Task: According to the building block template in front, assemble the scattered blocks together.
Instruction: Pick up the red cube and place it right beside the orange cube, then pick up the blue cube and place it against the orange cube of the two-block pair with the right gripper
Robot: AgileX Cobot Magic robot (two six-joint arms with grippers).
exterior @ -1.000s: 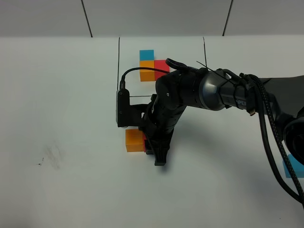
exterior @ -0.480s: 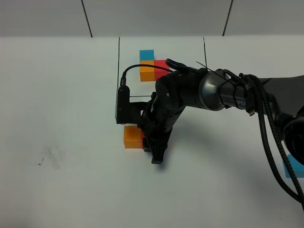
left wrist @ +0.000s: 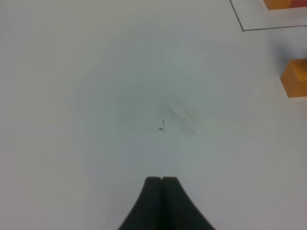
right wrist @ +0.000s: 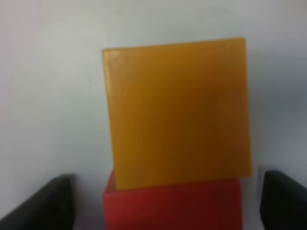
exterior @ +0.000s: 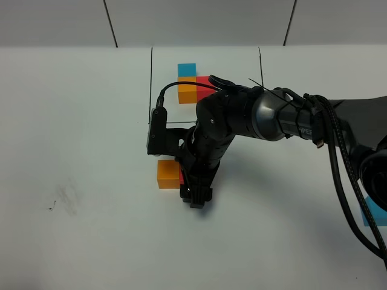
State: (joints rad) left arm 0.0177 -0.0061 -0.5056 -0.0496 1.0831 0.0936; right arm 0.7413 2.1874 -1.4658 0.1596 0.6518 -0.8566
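The building block template (exterior: 150, 84) is a black-lined rectangle at the far middle of the table, framing a blue cube (exterior: 187, 69), an orange cube (exterior: 187, 92) and a red cube (exterior: 207, 81) partly behind the right arm. Below it lies the scattered orange block (exterior: 168, 174), with the red block (exterior: 181, 179) touching its right side and mostly hidden under my right gripper (exterior: 195, 194). In the right wrist view the orange block (right wrist: 177, 115) abuts the red block (right wrist: 172, 203), and the right gripper (right wrist: 165, 196) stands open, its fingers (right wrist: 43, 203) clear of the red block on both sides. The light blue block (exterior: 372, 211) sits at the far right edge. My left gripper (left wrist: 162, 184) is shut and empty above bare table.
The right arm and its cables (exterior: 338, 163) reach in from the right across the table's middle. A faint dark smudge (exterior: 66, 199) marks the white table on the left. In the left wrist view the orange block (left wrist: 295, 76) and a corner of the template frame (left wrist: 242, 28) show.
The right gripper nudged the orange and red blocks slightly left and toward the template, then its jaws opened off the red block. The left gripper has not moved.
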